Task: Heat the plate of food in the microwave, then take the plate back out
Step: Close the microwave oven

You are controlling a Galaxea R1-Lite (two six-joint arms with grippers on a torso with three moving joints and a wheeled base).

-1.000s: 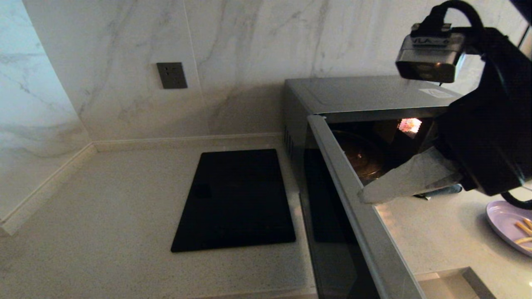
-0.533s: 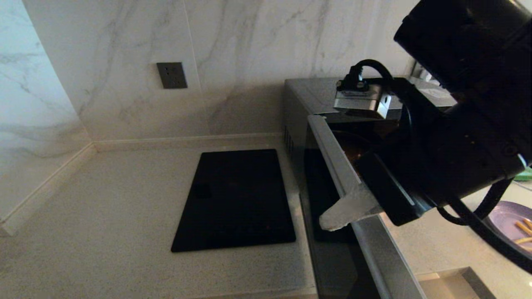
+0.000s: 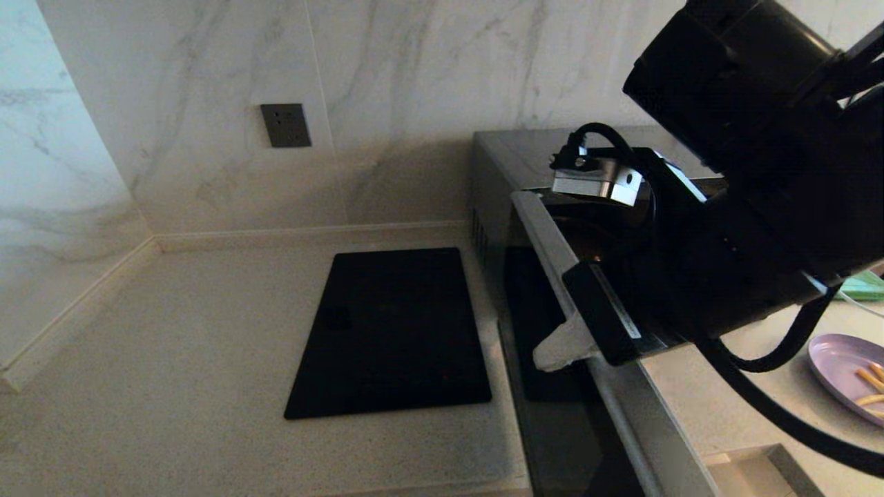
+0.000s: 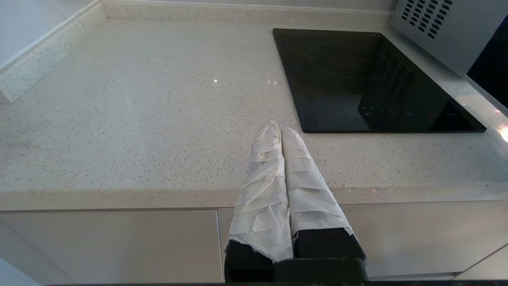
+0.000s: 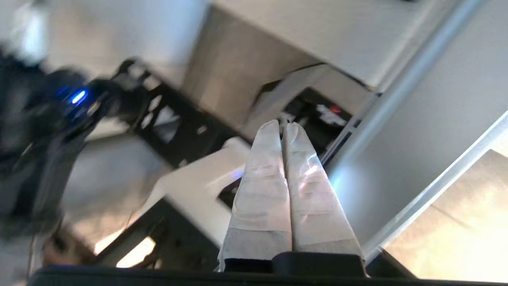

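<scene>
So the microwave door hangs partly open, its top edge running toward the camera, and the right gripper sits right across that edge with its wrapped fingers pressed together on nothing. Left gripper is closed too, parked over the counter near the black cooktop. Plate of food sits on the counter, far right, with a few fries on it.

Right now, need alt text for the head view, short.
The right gripper, its white-wrapped fingers together, rests against the upper edge of the big silver-grey microwave's open dark glass door. A pale lavender plate of yellow fries sits on the speckled counter at far right, with a flat black glass cooktop left of the microwave.
</scene>
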